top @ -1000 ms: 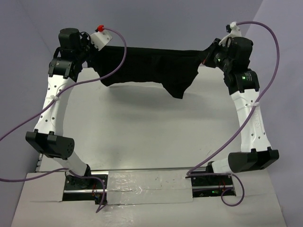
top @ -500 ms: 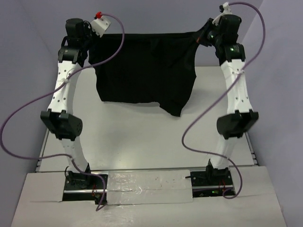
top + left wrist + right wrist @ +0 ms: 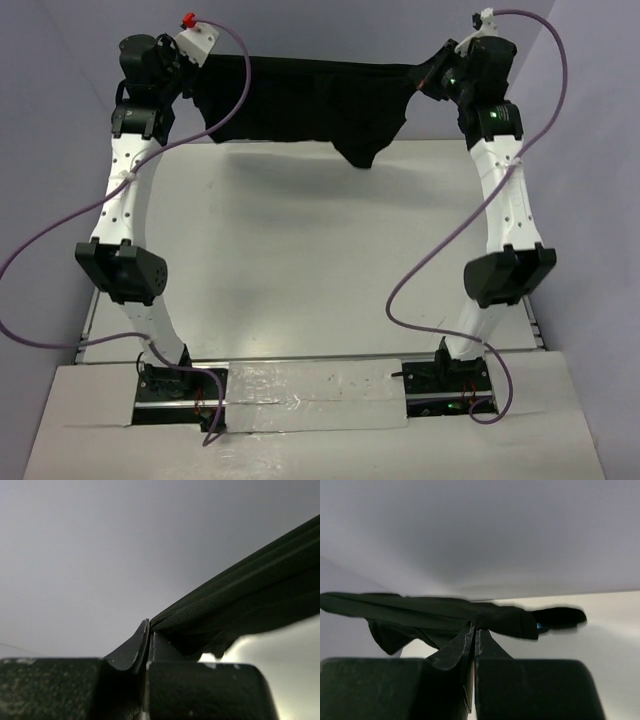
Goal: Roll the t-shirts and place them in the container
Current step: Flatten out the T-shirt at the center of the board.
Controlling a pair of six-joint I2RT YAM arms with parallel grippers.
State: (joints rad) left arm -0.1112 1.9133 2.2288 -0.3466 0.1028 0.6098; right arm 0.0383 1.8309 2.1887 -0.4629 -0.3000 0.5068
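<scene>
Fabric of the t-shirt (image 3: 300, 100) is sagging above the table's (image 3: 300, 260) far edge: soft, light. Left gripper (image 3: 149, 630) and right gripper (image 3: 473, 630) are pinching its top corners, possibly the hem.

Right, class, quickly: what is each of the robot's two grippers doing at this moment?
Left gripper: closed, holding one end of the black t-shirt.
Right gripper: closed, holding the other end of the same t-shirt.

A white table (image 3: 300, 260) (matte) meets lilac walls (image 3: 330, 30), silver tape (image 3: 315, 395) at its near edge.
</scene>
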